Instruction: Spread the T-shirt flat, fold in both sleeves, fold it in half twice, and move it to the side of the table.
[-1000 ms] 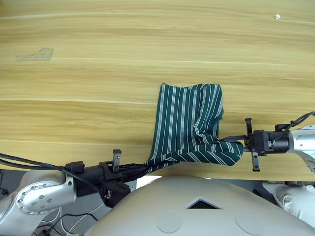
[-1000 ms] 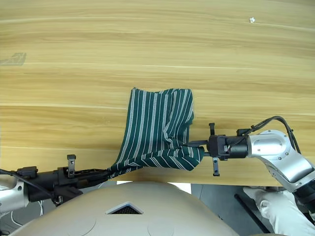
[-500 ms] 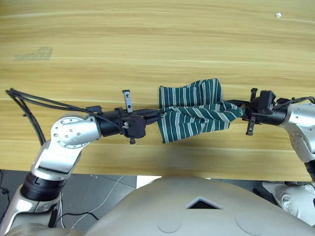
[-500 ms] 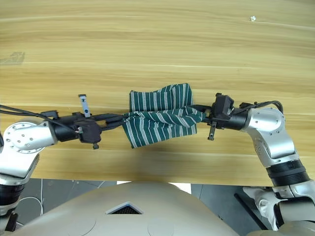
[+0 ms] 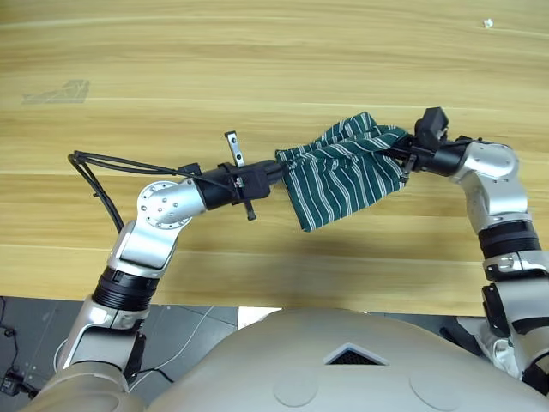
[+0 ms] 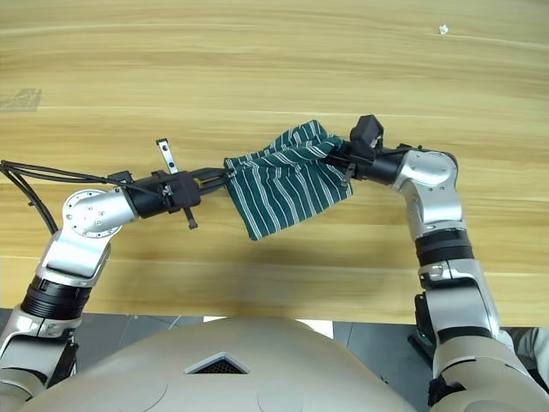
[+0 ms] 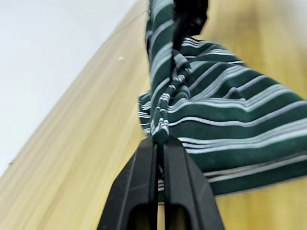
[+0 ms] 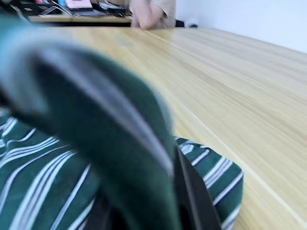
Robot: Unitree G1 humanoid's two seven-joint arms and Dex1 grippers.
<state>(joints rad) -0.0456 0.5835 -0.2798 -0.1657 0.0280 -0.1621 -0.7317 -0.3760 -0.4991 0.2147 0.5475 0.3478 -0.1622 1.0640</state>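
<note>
While both arms stretch out over the wooden table point(image 5: 257, 51), a dark green T-shirt point(image 5: 347, 172) with thin white stripes hangs bunched between them, right of the frame's centre in the head camera views. The shirt is folded into a compact, rumpled bundle. Its long axis runs left to right between the two grippers and tilts slightly upward toward the right. The stripes run mostly across it, steeply up and down. A loose corner of the cloth points down toward the lower left of the frame, and it is not clear whether that corner touches the tabletop.

The left gripper point(image 5: 279, 170) comes in from the left of the frame and meets the bundle's left end. Seen from the left wrist, its two black fingers point(image 7: 144, 182) are pressed together, pinching a gathered hem of the shirt, with the striped cloth fanning out beyond them.

The right gripper point(image 5: 401, 158) reaches in from the right of the frame and clamps the bundle's upper right end. Seen from the right wrist, green fabric drapes over it and covers most of its fingers.

A tiny white speck point(image 5: 488, 23) lies on the table in the upper right corner, well apart from the shirt. A faint grey mark point(image 5: 60, 93) sits on the wood at the upper left.
</note>
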